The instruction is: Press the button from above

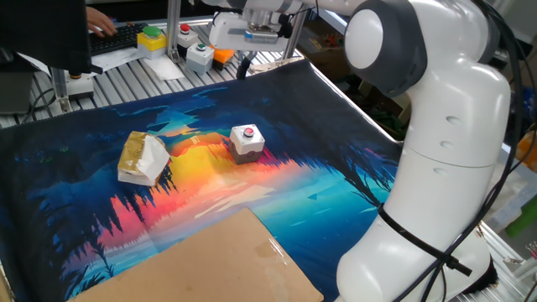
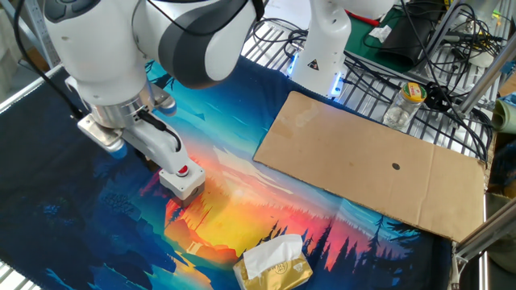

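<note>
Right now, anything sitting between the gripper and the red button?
Nothing visible. The gripper hangs high above the far edge of the mat, and the button sits uncovered, its red cap showing. The gold tissue pack lies off to one side.

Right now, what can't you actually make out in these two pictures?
- Pincer opening: in one fixed view the fingertips are too small and dark to show any gap.
- Pincer opening in the other fixed view: hidden behind the robot's own hand.
- Button height gap: neither view settles how far above it the pincer hangs.
- Part of the button top: covered by the arm in the other fixed view.
</note>
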You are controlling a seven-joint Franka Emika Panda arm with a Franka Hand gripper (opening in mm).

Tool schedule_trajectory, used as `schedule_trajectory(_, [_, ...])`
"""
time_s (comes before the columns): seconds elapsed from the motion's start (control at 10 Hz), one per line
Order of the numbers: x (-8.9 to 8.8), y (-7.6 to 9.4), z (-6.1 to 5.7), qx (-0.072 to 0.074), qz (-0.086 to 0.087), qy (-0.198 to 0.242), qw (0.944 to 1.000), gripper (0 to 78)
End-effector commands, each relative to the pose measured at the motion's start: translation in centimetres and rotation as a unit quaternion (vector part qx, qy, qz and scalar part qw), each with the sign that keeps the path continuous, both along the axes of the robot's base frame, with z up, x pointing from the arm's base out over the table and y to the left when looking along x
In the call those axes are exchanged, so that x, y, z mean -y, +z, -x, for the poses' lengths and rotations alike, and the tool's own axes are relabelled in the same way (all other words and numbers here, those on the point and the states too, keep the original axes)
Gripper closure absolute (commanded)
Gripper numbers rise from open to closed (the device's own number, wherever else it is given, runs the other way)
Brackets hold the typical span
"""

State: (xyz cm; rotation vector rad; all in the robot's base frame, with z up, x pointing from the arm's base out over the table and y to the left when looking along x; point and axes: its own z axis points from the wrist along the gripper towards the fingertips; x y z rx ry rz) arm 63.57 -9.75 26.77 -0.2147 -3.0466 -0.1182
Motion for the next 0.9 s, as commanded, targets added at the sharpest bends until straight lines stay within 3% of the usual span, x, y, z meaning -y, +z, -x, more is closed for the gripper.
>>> schedule_trajectory(0.1, [0.11,0.24,-0.21,0.0,0.0,-0.001,1.0,77.6])
schedule_trajectory(0.9, [0.12,0.24,-0.22,-0.002,0.0,0.004,1.0,77.6])
